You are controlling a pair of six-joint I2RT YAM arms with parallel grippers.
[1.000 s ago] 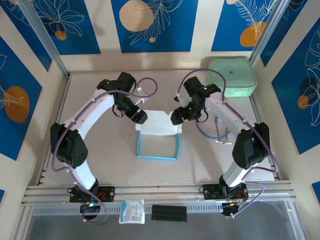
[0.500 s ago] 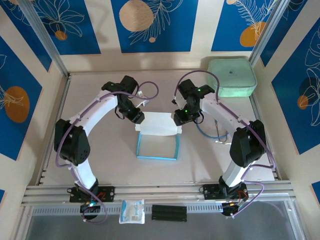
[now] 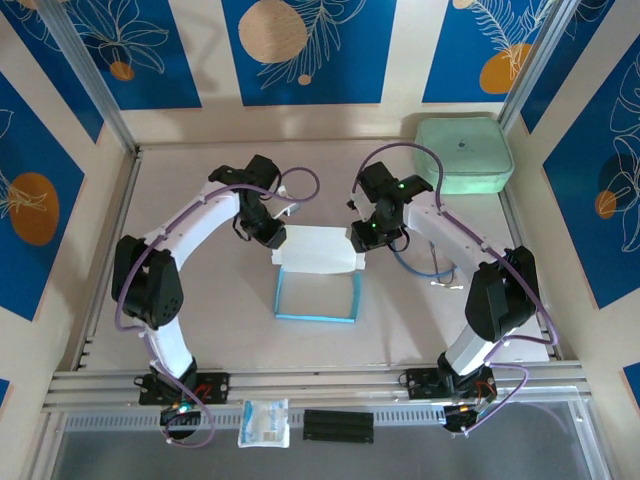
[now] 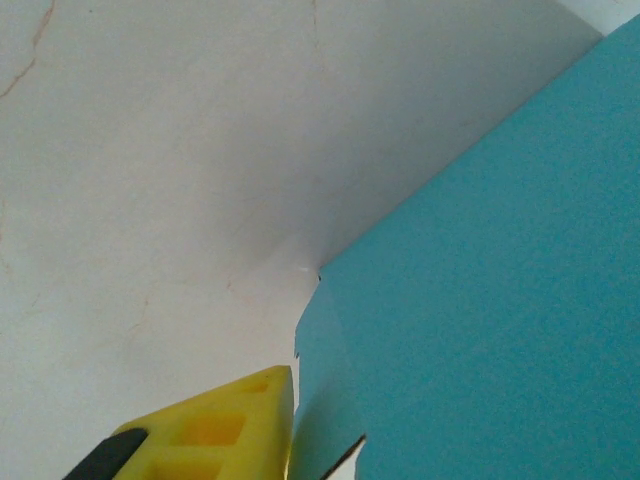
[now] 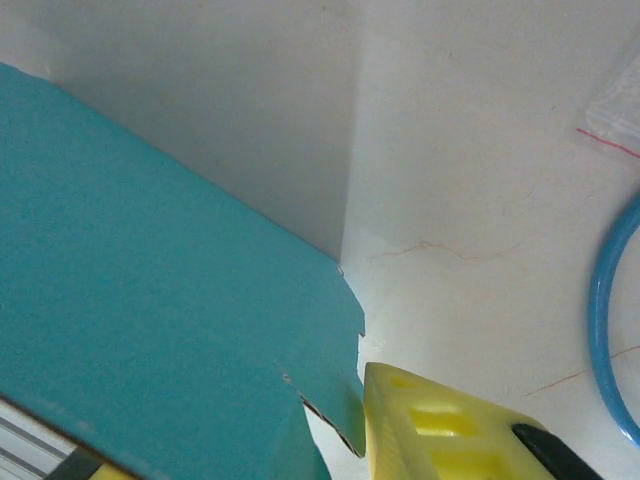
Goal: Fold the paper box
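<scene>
The paper box (image 3: 315,290) sat in the middle of the table (image 3: 200,310), between the two arms. Its thin blue walls stood up and made an open frame, so it looked only partly folded. At the far side a big white flap (image 3: 315,250) stood up beyond the frame. I think that flap was the part being worked on, because both grippers were at its far corners. The left gripper (image 3: 276,237) was at the left corner and the right gripper (image 3: 359,238) was at the right corner. With one on each side, the flap could go over evenly and not twist. From the left wrist, one yellow finger (image 4: 215,425) was right up against the edge of the blue card (image 4: 480,300). The other finger was hidden, so I could not tell if that gripper was pinching the card or not. From the right wrist, a yellow finger (image 5: 440,430) was just beside a notched corner of the card. A tiny bit of yellow peeked out on the other side, so the card seemed to lie between the fingers. I could not tell if they pressed it tight. Card this thin bends easily, so a hard squeeze might dent it. Near the right arm lay a blue loop of cable (image 3: 415,265), apart from the box. A mint-green case (image 3: 463,155) sat well away in the far right corner. A small white packet (image 3: 264,421) lay on the near rail, out of the way.
</scene>
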